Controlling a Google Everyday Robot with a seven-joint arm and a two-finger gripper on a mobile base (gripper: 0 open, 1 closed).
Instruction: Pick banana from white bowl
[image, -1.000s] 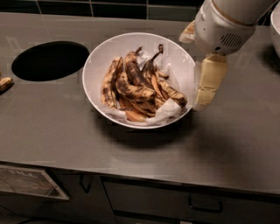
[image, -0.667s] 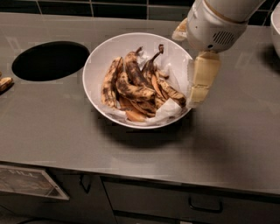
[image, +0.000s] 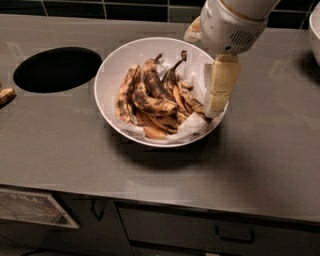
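The right side of the bowl (image: 116, 65) is being blocked by the gripper (image: 215, 108), which is being held high above the rim there. Open access is being offered over the left and near rims. The banana (image: 150, 103) is being crowded by a darker banana (image: 153, 79) behind and peel pieces (image: 155, 131) in front. The counter (image: 75, 150) is being interrupted by a hole (image: 57, 69) at the left and a second bowl (image: 315, 30) at the far right.

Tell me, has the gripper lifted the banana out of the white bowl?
No, the banana lies inside the white bowl among other bananas, and the gripper hangs at the bowl's right rim.
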